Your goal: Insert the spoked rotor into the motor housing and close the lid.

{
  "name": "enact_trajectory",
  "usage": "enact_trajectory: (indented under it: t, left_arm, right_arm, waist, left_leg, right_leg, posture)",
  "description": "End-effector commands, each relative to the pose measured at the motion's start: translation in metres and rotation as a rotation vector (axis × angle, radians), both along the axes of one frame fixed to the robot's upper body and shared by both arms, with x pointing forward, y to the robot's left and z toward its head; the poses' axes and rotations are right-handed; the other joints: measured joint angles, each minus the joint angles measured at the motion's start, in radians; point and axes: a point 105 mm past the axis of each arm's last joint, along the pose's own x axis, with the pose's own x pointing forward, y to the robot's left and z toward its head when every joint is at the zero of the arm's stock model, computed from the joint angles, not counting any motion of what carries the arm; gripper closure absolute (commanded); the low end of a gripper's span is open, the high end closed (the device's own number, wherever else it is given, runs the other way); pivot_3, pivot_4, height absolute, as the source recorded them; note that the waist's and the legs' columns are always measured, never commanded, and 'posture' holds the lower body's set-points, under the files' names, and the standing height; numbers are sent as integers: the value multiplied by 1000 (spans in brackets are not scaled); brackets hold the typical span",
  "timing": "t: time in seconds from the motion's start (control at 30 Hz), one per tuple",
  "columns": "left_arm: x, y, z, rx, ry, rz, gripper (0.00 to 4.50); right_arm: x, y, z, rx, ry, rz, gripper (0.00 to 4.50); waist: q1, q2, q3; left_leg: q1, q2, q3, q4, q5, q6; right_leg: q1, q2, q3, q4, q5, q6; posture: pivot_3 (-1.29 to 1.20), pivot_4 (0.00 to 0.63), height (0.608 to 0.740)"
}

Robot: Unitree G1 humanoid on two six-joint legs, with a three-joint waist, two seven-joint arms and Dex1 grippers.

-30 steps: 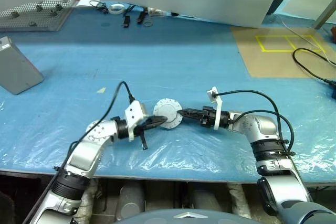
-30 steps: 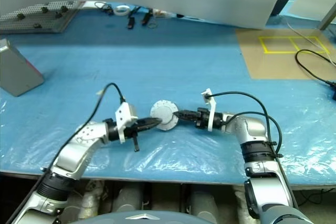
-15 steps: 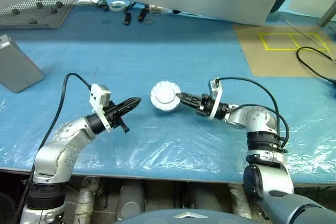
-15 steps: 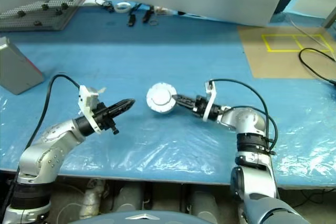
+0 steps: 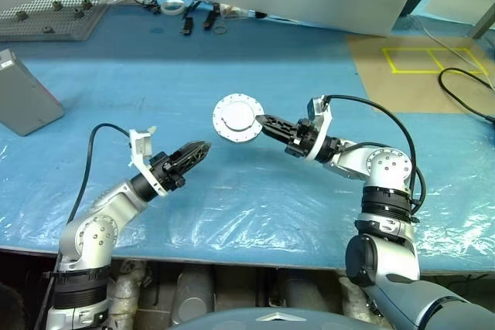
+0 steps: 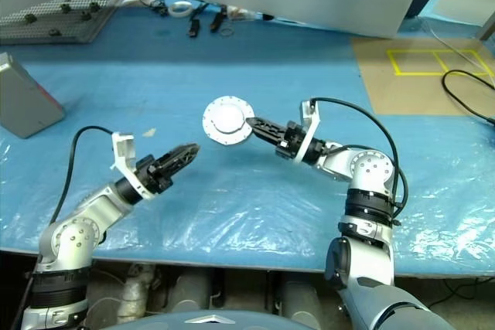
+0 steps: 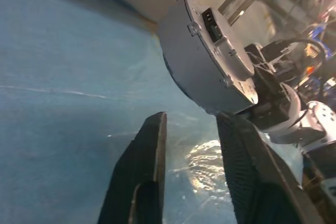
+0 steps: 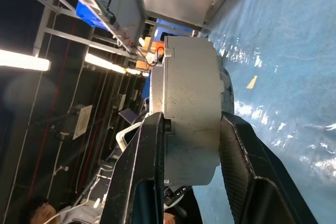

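The right gripper (image 5: 263,120) reaches forward-left, clamping the motor housing (image 5: 237,118) aloft; the left gripper (image 5: 199,148), fingers apart and empty, points toward it from just below.

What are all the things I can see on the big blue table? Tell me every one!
motor housing: one, silver-grey, round, held up above the table's middle.
grey box: one, at the table's left edge.
perforated board: one, grey, far left corner.
small tools and rings: several, dark and white, far edge.
brown mat: one, with yellow tape squares, far right.
black cable: one, right side.
table: one, blue, plastic-covered.
left gripper: one, black, empty, jaws apart.
right gripper: one, black, clamping the housing.
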Motion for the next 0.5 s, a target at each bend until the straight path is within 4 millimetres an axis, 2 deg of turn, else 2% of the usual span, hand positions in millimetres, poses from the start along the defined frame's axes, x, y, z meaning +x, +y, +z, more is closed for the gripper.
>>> enact_trajectory:
  t: [0.03,0.2,0.37,0.5]
  left_arm:
    - [-3,6,6,-116,-3,8,1650]
    - [-5,-4,9,-207,12,-39,25]
    - [1,-17,3,-263,100,-80,25]
    - [13,-22,8,-314,80,-73,25]
  right_arm:
    - [-5,1,28,70,-96,22,3439]
    - [-6,3,29,70,-91,28,3439]
    - [-7,5,31,69,-92,36,3439]
    - [-8,6,31,67,-95,46,3439]
  waist:
    - [1,0,0]
    - [3,0,0]
    - [5,0,0]
    - [5,0,0]
  left_leg:
    - [0,0,0,0,0,0]
    - [0,0,-1,0,0,0]
    - [0,-1,-2,0,0,-1]
    - [0,-1,-3,1,0,-1]
  right_leg:
    - [0,0,0,0,0,0]
    - [1,0,0,0,0,1]
    - [1,0,0,0,1,2]
    - [2,0,0,0,2,3]
  posture:
    - [0,150,740]
    - [0,150,740]
    - [0,150,740]
    - [0,150,740]
